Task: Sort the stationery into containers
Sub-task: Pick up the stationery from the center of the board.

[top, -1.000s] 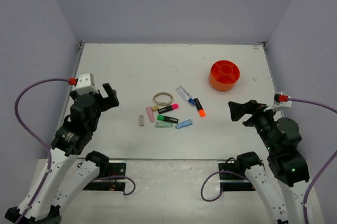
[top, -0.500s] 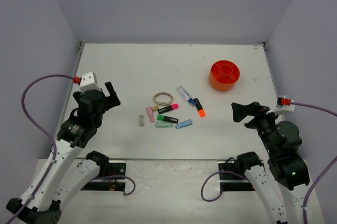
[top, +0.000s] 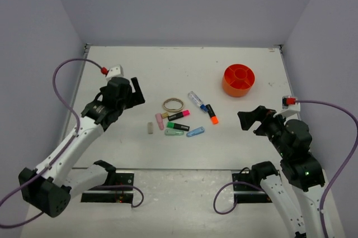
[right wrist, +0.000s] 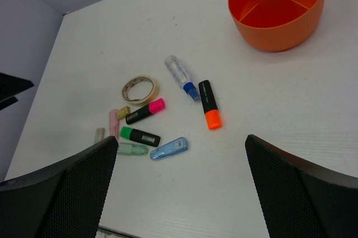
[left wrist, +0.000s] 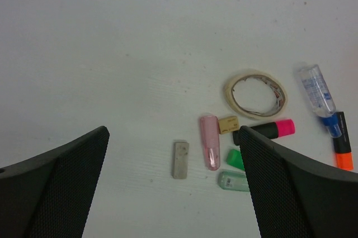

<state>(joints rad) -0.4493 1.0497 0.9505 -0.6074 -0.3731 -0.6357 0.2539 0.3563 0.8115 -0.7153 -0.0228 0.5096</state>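
— Grip state?
— I see the left fingers (left wrist: 53, 185) spread wide and empty, over the worktop (top: 140, 65) left of the stationery (top: 178, 115). Right fingers (right wrist: 296, 187) are wide too, holding nothing.
— Items?
— All loose in one cluster mid-worktop, ring (top: 173, 104) at its far edge. Tub (top: 238, 80) sits far right, well apart.

Stationery cluster (top: 178, 116) lies mid-surface (top: 140, 154). Tape ring (top: 173, 104) at its back; left clip (top: 174, 132) and right clip (top: 195, 131) at its front. Eraser (top: 150, 128) alone, cluster's left edge. Tub (top: 238, 90) well apart, behind and right. My left fingers (left wrist: 56, 193) sit left of the cluster, my right fingers (right wrist: 56, 193) right.
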